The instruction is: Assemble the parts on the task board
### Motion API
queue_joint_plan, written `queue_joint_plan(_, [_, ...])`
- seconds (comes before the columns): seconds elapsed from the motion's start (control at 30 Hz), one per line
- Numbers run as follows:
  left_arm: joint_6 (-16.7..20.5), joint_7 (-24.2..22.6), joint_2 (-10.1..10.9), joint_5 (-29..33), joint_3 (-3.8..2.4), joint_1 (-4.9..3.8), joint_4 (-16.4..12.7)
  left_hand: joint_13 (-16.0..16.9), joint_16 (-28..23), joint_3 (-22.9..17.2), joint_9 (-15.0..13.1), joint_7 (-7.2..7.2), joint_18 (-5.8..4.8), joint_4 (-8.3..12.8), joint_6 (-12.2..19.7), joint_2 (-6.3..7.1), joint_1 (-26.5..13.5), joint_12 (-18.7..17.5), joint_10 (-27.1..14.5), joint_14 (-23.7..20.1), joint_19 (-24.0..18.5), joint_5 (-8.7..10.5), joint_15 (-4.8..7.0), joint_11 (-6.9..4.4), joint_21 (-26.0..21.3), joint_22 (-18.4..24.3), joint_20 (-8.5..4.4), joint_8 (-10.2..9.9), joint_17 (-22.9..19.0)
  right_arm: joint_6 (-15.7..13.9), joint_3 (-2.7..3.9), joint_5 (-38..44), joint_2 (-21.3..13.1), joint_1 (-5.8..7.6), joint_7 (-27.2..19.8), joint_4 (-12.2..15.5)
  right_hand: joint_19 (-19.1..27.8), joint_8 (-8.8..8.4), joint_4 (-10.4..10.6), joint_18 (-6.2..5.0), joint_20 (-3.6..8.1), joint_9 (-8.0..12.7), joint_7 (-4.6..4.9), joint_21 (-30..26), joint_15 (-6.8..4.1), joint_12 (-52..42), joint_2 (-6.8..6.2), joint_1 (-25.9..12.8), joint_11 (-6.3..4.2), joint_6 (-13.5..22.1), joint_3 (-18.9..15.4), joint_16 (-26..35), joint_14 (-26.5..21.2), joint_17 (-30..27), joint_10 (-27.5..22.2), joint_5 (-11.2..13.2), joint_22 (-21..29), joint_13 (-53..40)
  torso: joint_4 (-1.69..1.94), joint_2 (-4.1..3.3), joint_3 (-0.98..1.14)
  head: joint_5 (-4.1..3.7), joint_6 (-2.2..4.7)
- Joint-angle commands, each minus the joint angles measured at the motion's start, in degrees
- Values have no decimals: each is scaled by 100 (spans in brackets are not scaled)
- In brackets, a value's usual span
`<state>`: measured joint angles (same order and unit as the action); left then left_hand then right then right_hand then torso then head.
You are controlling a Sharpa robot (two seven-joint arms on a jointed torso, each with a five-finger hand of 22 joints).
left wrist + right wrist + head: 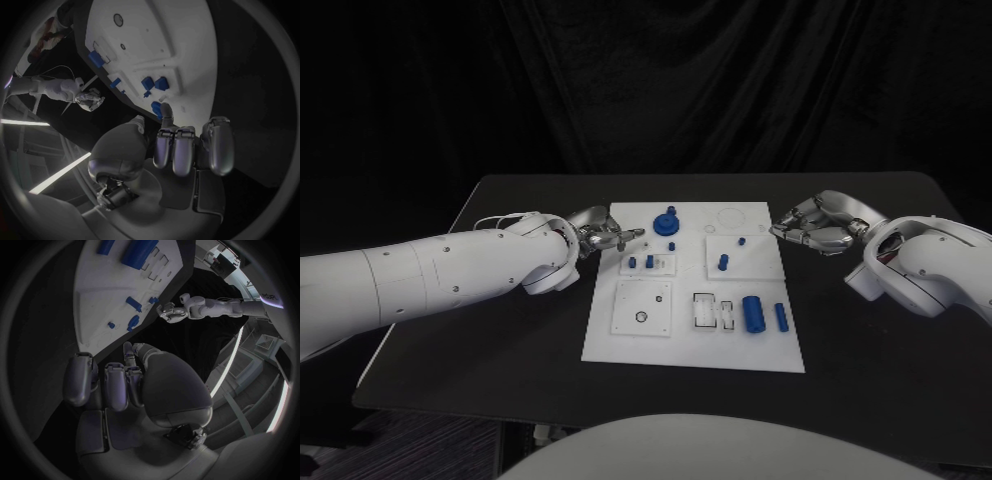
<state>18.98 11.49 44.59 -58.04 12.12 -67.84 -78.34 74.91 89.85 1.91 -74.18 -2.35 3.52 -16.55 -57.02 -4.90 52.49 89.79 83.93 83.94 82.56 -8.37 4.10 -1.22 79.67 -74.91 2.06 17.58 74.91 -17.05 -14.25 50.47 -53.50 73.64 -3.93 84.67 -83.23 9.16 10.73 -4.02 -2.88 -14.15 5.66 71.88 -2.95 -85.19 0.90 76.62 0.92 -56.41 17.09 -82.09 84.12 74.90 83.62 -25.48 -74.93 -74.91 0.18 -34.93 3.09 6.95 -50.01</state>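
Note:
The white task board [697, 340] lies in the middle of the table. On it a round blue knob [666, 223] stands near the far edge, small blue pegs [642, 263] sit left of centre, and another peg [724, 262] leans to the right of them. Two blue cylinders [751, 313] lie near the board's right front. My left hand [600, 236] hovers at the board's far left edge, fingers curled in with nothing in them [187, 150]. My right hand [812, 225] hangs off the far right corner, curled and holding nothing [119, 385].
The black table [488, 330] has bare room on both sides of the board. Recesses and a ring mark [640, 317] show on the board's front left plate. A dark curtain closes off the back.

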Motion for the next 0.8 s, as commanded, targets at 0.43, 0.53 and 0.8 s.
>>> queue_joint_plan(0.43, [572,-1308,-73,-457,-5,-266,76,1283,15,-138,-16,-103,74,283,584,-75,1834,-451,213,606,-468,-555,-115,96,-490,-619,133,-155,1509,-20,5,21,12,-15,80,5,-1,-32,-28,-28,-18,-10,20,-20,-3,28,-29,34,16,33,-20,16,267,254,-42,-17,-548,-614,-5,1,8,11,1])
queue_joint_plan(0.53, [405,-1070,-63,-611,-4,-270,35,1342,15,-136,49,-108,57,231,539,-77,1857,-323,323,606,-417,-556,-114,95,-425,-668,144,-195,1509,-11,5,21,17,-15,82,3,-1,-32,-28,-28,-18,-10,20,-20,-3,28,-29,34,16,33,-20,16,267,254,-42,-17,-548,-614,-3,-1,10,5,1])
queue_joint_plan(0.8, [-283,-37,28,-770,-3,-273,-126,1509,15,-31,333,24,-71,27,9,-1,1800,21,607,606,45,-829,1,-32,88,-991,46,-297,1509,15,5,21,23,-15,80,-8,-1,-32,-28,-28,-18,-10,20,-20,-3,28,-29,34,16,33,-20,16,267,254,-42,-17,-548,-614,0,-12,0,25,1])
